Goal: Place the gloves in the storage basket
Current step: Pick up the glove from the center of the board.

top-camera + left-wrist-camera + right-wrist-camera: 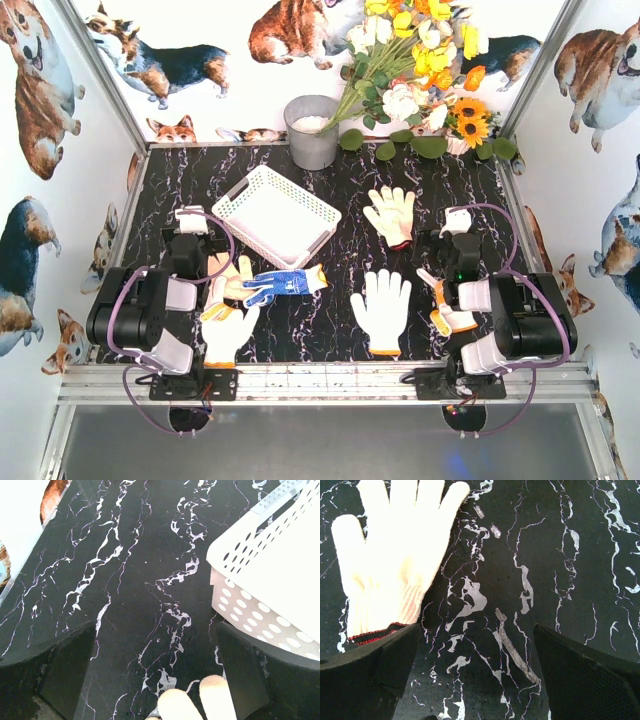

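My right pincer (475, 640) hangs wide open over the black marble table (560, 555), holding nothing. Just ahead and to its left lies the red-cuffed glove (390, 565). It is flat, with its cuff toward me, close by the pincer's left finger, and its fingers pointing away, so its long axis runs along my reach. This arm is the nearer one to it.

My left pincer (155, 645) is spread open and empty too. Two pale glove tips (175, 707) peek in beneath it, probably from the cream glove lying half under the blue-dotted glove (280, 284), though I can't be sure.

The storage basket (275, 212) stands ahead and to the right of that pincer, with no gloves in it. The red-cuffed glove lies just to its right.
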`<state>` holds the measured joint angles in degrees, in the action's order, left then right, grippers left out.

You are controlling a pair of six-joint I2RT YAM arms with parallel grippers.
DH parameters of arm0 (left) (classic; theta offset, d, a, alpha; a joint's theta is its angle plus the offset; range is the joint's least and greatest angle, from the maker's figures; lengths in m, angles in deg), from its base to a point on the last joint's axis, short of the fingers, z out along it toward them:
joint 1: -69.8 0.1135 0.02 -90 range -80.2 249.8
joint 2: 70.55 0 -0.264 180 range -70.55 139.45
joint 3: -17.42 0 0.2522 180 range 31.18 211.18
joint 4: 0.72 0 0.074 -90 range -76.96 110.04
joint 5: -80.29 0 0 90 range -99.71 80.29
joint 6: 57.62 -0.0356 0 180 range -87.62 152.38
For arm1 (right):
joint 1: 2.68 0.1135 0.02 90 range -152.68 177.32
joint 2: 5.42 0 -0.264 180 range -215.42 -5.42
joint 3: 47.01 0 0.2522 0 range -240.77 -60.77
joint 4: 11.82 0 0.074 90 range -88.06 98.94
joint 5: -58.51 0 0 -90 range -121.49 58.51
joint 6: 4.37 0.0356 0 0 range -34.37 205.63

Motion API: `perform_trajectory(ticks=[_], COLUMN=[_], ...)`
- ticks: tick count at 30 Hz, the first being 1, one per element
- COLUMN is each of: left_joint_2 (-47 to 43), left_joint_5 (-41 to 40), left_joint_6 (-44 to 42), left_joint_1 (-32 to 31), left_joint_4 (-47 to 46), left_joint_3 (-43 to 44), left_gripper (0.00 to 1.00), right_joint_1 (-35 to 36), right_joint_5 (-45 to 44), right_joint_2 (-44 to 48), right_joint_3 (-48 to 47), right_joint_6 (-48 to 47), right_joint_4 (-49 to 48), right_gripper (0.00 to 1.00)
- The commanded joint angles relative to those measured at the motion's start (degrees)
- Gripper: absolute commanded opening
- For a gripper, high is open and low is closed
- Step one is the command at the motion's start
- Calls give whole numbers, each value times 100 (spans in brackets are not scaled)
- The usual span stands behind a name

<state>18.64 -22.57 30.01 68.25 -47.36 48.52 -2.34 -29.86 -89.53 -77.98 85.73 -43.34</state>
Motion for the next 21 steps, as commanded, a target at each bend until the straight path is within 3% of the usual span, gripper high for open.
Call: perform_trajectory(ticks=[1, 11, 15, 16, 19, 21], left_joint_2=[-4, -2, -403, -691, -1660, -2163], left_joint_5=[29, 89, -754, -878, -1740, -1918], left_joint_6=[18, 52, 302, 354, 1107, 1514], left_joint_1=[10, 49, 23, 18, 14, 14], left_joint_4=[-182, -149, -40, 273, 2361, 3411], left_joint_3=[54, 66, -18, 5, 443, 661], left_gripper=[100, 100, 100, 100, 100, 100], right_joint_1=[-16, -11, -8, -8, -12, -55], right_joint_5=[-56, -119, -1019, -1207, -1743, -1898], right_joint_2=[14, 16, 435, 756, 2169, 3061], right_joint_3=[-134, -150, 46, 40, -207, -635], right_joint_6=[-7, 14, 334, 373, 926, 1575], right_joint_4=[-409, -383, -444, -164, 1238, 2911], right_gripper=[100, 100, 100, 100, 100, 100])
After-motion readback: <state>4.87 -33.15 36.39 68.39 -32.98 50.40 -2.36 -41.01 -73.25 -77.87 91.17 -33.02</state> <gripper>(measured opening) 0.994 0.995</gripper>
